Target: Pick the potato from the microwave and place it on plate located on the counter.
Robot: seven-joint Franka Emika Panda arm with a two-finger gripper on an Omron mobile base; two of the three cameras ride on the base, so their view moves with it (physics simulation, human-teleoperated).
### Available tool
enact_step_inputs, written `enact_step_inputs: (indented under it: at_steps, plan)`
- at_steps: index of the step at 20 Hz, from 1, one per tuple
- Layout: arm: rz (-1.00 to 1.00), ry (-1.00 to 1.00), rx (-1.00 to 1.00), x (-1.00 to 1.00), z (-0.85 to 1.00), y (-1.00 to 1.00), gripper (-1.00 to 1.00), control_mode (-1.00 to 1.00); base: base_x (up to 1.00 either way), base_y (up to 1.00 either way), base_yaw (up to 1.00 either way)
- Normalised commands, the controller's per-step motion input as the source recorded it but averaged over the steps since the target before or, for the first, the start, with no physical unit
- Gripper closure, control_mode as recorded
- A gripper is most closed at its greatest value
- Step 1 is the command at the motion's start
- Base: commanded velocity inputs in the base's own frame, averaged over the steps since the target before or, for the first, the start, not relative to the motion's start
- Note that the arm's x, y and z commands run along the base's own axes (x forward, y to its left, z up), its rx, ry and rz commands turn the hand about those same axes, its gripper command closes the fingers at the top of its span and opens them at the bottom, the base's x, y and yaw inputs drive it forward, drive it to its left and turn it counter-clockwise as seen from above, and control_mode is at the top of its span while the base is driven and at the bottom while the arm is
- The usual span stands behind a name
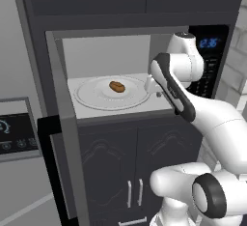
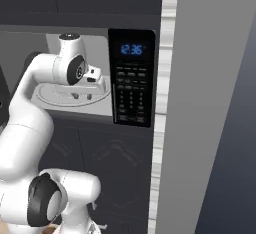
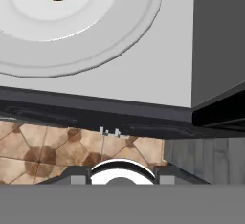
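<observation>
My pincer (image 1: 157,93) open, grasping nothing, at microwave (image 1: 211,70) mouth; potato (image 1: 116,86) on turntable (image 1: 91,97), well apart, further inside.

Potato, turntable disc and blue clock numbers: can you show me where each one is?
potato (image 1: 116,86): left base view, middle of its brown skin.
turntable disc (image 1: 91,97): left base view, bare left part of the rim.
blue clock numbers (image 2: 132,49): right base view, middle of the digits.

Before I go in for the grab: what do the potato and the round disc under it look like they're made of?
The potato looks organic: matte brown skin with darker mottling and no shine. The disc looks like frosted glass or pale plastic, white and faintly translucent, with a smooth raised rim; which of the two, the render doesn't settle. It lies on the microwave floor, a flat pale grey.
</observation>
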Motion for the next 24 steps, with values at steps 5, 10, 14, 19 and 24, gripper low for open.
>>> enact_step_inputs:
  at_steps: [5, 10, 14, 19, 24]
  plan:
    - [0.01, -0.06, 0.00, -0.30, 0.00, 0.07, -1.00, -1.00, 0.00, 0.00, 0.00]
    - [0.10, -0.36, 0.00, -0.97, -0.03, 0.46, -1.00, -1.00, 0.00, 0.00, 0.00]
    - [0.22, -0.18, 0.00, -0.89, -0.03, 0.49, -1.00, -1.00, 0.00, 0.00, 0.00]
    - [0.19, -0.16, 0.02, -0.05, 0.03, 0.49, -1.00, -1.00, 0.00, 0.00, 0.00]
    - [0.05, -0.01, 0.01, 0.47, 0.13, 0.40, -1.00, -1.00, 0.00, 0.00, 0.00]
